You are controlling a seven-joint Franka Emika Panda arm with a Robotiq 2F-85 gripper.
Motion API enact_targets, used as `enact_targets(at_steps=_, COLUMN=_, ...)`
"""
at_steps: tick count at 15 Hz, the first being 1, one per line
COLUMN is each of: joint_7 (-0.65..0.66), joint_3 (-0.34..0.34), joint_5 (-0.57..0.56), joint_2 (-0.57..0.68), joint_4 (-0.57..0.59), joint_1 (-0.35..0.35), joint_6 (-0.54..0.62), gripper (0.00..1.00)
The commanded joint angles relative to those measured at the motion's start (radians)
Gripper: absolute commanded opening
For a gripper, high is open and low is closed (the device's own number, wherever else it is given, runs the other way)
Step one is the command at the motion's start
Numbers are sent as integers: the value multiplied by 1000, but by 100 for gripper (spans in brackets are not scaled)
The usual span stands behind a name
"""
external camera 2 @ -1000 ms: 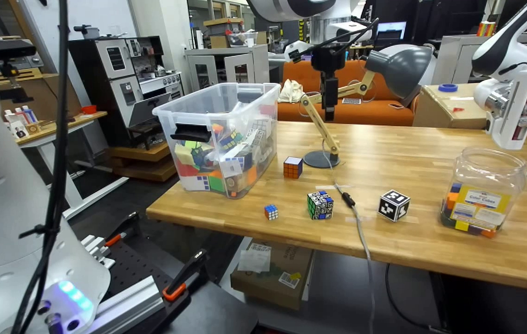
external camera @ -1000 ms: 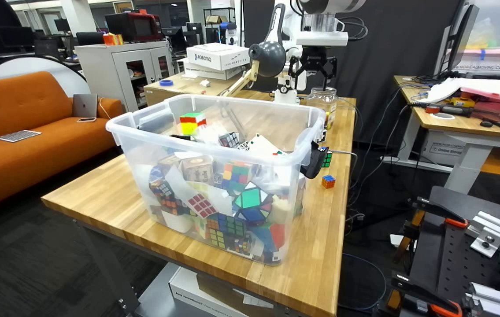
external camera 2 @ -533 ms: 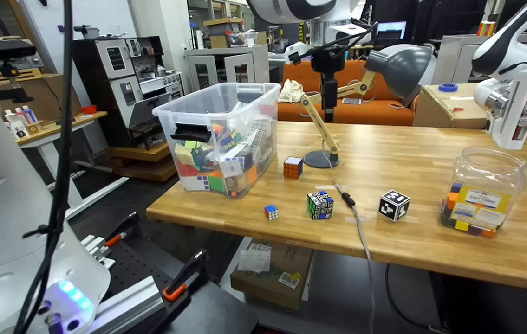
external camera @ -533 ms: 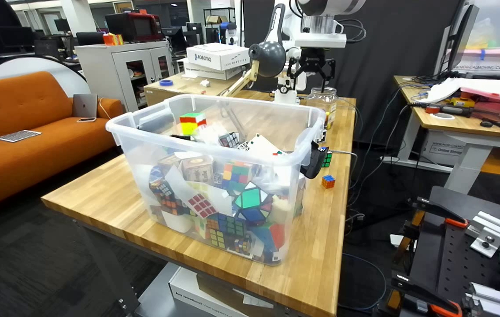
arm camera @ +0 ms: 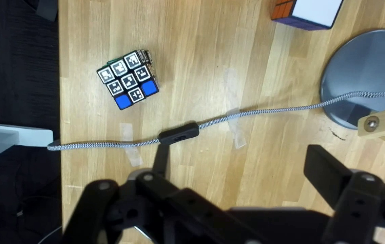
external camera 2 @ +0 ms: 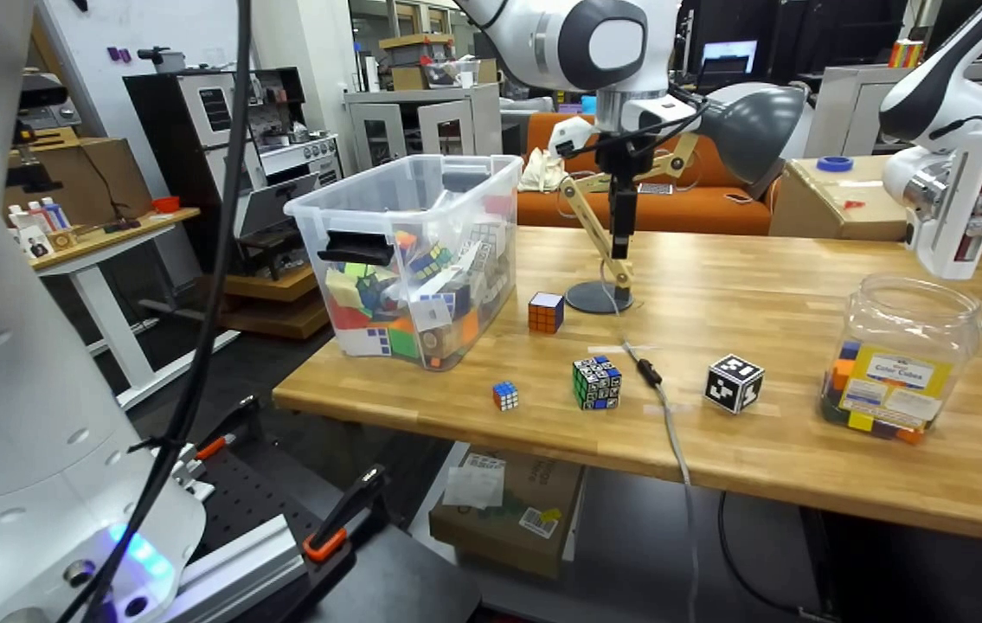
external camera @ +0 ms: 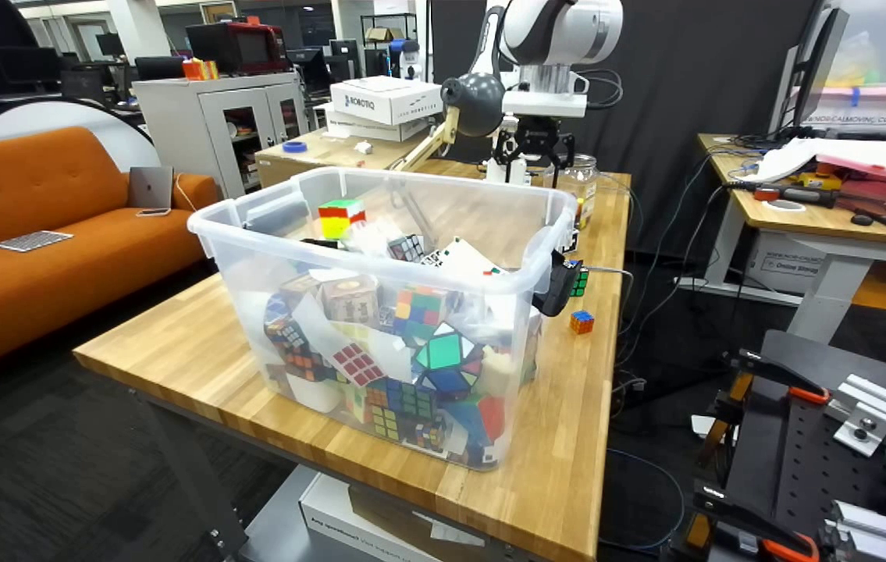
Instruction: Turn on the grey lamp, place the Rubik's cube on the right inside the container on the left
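The grey lamp has a grey head [external camera 2: 754, 130], which also shows in an exterior view [external camera: 474, 105], and a round base [arm camera: 365, 74]. I cannot tell whether its bulb is lit. Its black cord switch [arm camera: 178, 133] lies on the table, also in an exterior view [external camera 2: 649, 372]. The small Rubik's cube [external camera 2: 505, 395], with orange and blue faces, sits near the table edge [external camera: 581, 321]. The see-through container [external camera: 364, 269] holds several cubes and papers [external camera 2: 343, 212]. My gripper [arm camera: 238, 150] is open and empty above the table [external camera 2: 621, 247] [external camera: 532, 176]; one fingertip overlaps the switch's edge in the wrist view.
A black-and-white tagged cube with blue stickers [arm camera: 128, 81], an orange-and-purple cube with a white top [external camera 2: 546, 312] and a black-and-white cube [external camera 2: 734, 383] stand on the table. A clear jar [external camera 2: 901, 363] stands farther right. Another robot arm [external camera 2: 958, 173] is behind it.
My gripper has come lower in both exterior views, mostly in the last half second, and shifted slightly sideways. It stays open. The lamp, cubes and container have not moved.
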Motion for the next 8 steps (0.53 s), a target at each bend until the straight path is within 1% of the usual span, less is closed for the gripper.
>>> enact_targets(at_steps=1, joint_7=37, joint_3=-18, joint_5=41, joint_2=105, joint_4=122, joint_1=-8, joint_6=-28, gripper=100)
enact_targets(at_steps=3, joint_7=53, joint_3=-14, joint_5=83, joint_2=153, joint_4=173, joint_1=-27, joint_6=-62, gripper=100)
enact_targets(at_steps=4, joint_7=27, joint_3=-25, joint_5=54, joint_2=117, joint_4=110, joint_1=-7, joint_6=-12, gripper=100)
enact_targets(at_steps=8, joint_7=29, joint_3=-26, joint_5=57, joint_2=131, joint_4=122, joint_1=-6, joint_6=-11, gripper=100)
